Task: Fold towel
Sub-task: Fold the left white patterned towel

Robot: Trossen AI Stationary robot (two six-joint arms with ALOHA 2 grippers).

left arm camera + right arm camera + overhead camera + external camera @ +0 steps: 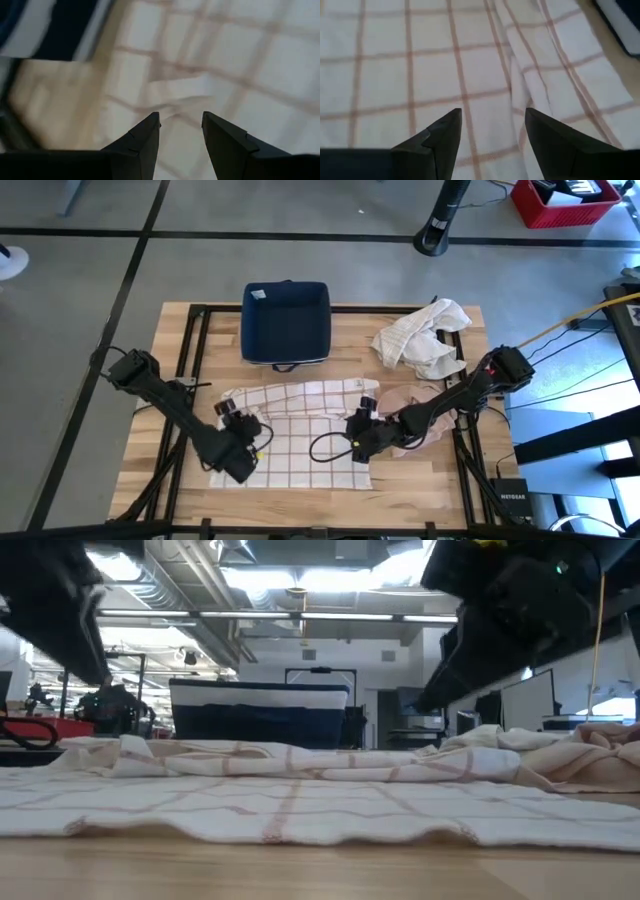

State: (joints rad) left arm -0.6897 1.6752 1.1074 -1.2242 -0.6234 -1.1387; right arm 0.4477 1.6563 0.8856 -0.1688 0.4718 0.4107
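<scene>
One checked towel (300, 442) lies with its far part folded over and rumpled on the near middle of the bench (420, 485). Two more cloths are seen at the right, one navy bin (286, 323) at the far edge. Above the towel's left part the left gripper (181, 131) is parted, empty; over its right part the right gripper (494, 131) is spread wider, nothing held.

From my station I see a grey concrete floor (300, 220) crossed by dark lines around the wooden table (420, 480). A red crate (560, 202) sits at the far right corner, near a black stand base (437, 235). Looking level, ceiling light panels (300, 578) glow among exposed ducts, with monitors (525, 700) on the right.
</scene>
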